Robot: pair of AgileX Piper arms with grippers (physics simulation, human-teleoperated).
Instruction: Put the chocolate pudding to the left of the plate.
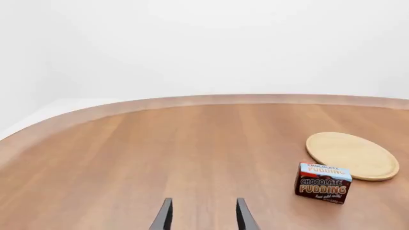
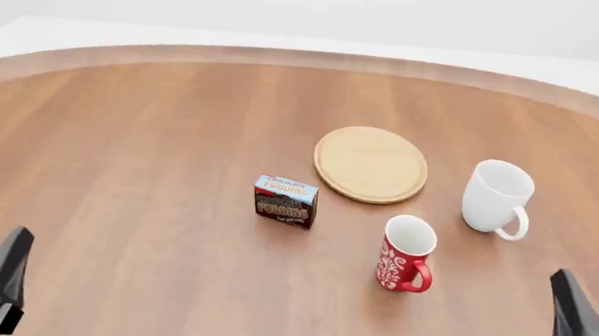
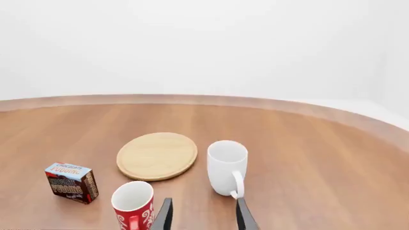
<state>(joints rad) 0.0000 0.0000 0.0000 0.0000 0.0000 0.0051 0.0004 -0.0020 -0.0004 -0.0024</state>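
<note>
From the front we see the pudding (image 2: 285, 200) upright on the table (image 2: 129, 163), just left of and nearer than the plate (image 2: 370, 164), apart from it. The left wrist view misses the white mug (image 2: 496, 196) and red mug (image 2: 407, 253). The left gripper (image 1: 203, 215) and right gripper (image 3: 203, 215) both gape, holding nothing.

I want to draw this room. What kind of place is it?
Probably a pretend computer room, not a real kitchen: a plain wooden table with blank white walls, holding a chocolate pudding, a plate and two mugs.
</note>
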